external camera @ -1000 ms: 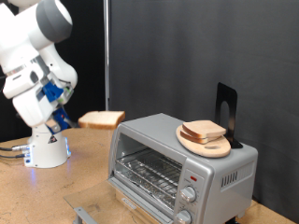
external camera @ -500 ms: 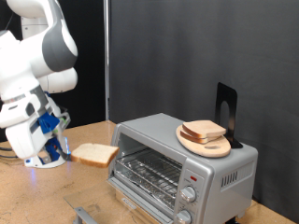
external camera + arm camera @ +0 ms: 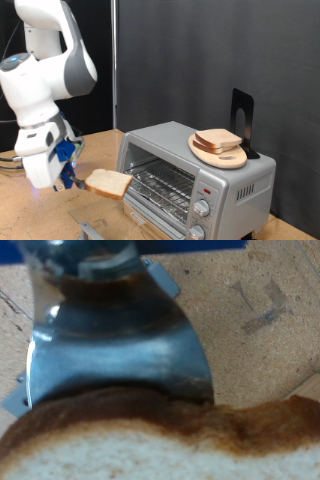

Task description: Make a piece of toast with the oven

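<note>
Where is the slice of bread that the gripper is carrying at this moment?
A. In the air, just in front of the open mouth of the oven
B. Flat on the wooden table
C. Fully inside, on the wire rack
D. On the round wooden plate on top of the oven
A: the gripper holds the piece of toast in the air beside the open front of the oven, not yet on the wire rack; two other slices sit on the wooden plate.
</note>
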